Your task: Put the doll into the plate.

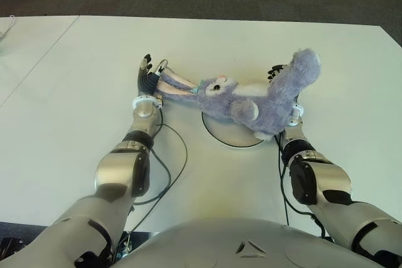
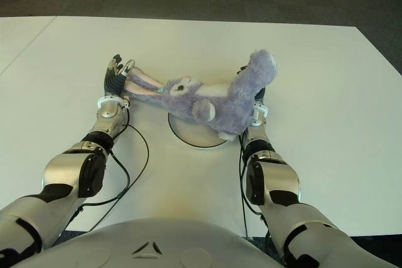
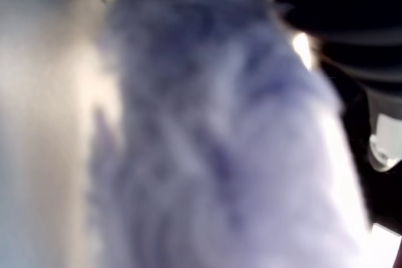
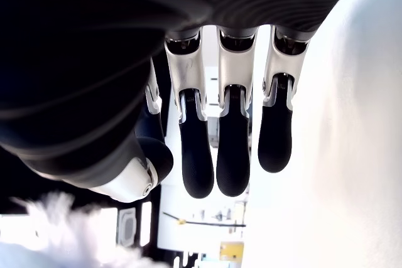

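left eye view: doll over plate, ears at open left hand, right hand half closed.

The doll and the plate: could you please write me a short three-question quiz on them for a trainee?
1. True or false: the right hand is half closed and holds nothing.
2. Which hand shows right beside the doll's long ears? A) the left hand B) the right hand C) neither
3. Fill in the gap: the doll's body lies partly over the white ___, with one leg sticking up.

Key: 1 true; 2 A; 3 plate.
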Controlling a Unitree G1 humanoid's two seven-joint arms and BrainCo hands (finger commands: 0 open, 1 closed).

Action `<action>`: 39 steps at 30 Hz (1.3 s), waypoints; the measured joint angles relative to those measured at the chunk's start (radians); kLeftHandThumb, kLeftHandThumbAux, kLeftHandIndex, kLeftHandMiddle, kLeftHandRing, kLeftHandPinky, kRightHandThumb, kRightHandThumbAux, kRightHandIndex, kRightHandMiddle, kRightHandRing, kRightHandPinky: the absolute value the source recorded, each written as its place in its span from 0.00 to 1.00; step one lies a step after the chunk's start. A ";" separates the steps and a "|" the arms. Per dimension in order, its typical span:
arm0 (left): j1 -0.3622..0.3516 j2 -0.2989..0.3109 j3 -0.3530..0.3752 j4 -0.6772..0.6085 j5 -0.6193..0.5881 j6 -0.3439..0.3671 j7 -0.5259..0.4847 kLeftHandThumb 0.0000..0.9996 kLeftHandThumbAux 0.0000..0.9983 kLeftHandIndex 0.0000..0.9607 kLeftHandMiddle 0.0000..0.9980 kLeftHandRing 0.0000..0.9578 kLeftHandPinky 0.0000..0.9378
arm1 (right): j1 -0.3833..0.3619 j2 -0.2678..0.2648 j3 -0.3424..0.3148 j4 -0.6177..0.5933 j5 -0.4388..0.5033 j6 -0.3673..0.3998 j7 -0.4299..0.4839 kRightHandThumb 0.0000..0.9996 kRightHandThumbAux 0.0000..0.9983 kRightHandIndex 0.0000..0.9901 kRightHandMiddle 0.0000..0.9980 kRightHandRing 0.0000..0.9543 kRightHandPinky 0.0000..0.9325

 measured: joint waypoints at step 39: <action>0.003 -0.077 0.133 -0.008 -0.087 -0.072 -0.178 0.00 0.61 0.00 0.00 0.00 0.00 | 0.001 0.003 -0.014 0.000 0.001 -0.004 0.023 0.69 0.73 0.43 0.56 0.60 0.58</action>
